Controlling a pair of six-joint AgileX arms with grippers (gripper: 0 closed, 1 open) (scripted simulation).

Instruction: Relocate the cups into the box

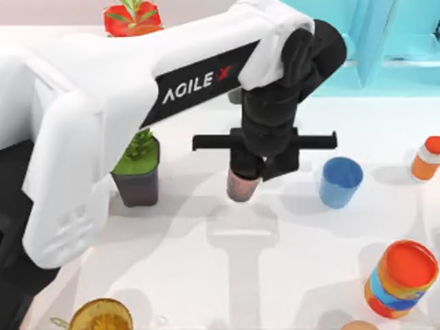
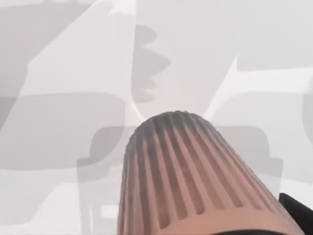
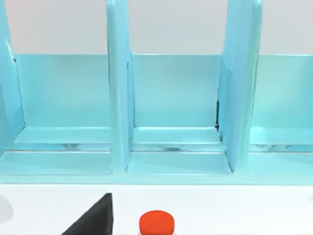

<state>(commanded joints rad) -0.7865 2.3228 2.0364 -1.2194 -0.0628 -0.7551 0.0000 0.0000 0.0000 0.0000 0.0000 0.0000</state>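
Ribbed reddish-brown cup [image 1: 240, 185] — blue cup [image 1: 340, 181]

Brown cup [image 1: 240, 186]: upper part hidden under the left gripper [image 1: 256, 167]; rim cut off in the left wrist view.
Trophy [image 1: 101, 316], 7 o'clock: cut by the edge.
Cabinet [image 1: 385, 41], 1 o'clock: cut off.
Red pot [image 1: 133, 18], 12 o'clock: top cropped.
Bottle [image 1: 426, 159], 3 o'clock: partly cropped.

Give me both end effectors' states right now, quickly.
Left end effector: closed on the ribbed reddish-brown tumbler, held over the white table.
Right end effector: empty, facing the blue cabinet.
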